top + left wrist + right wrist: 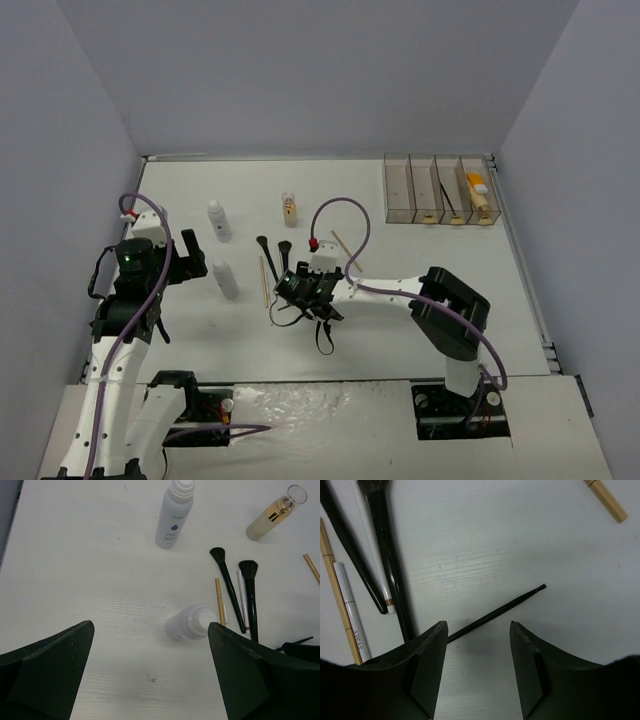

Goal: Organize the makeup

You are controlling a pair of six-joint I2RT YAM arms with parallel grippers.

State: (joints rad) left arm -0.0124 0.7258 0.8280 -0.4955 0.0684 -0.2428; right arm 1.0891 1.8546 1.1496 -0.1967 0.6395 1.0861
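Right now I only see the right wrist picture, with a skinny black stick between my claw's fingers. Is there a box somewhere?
Observer: Yes, a clear four-compartment box sits at the far right of the table, well away from your right claw.
Kid: Anything in it?
Observer: An orange tube lies in its rightmost compartment.
Kid: What about my other claw?
Observer: The left claw is open, close to a white bottle.

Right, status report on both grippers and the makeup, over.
Left gripper open, empty. Right gripper open over thin black pencil lying on white table. Two black brushes close beside it.
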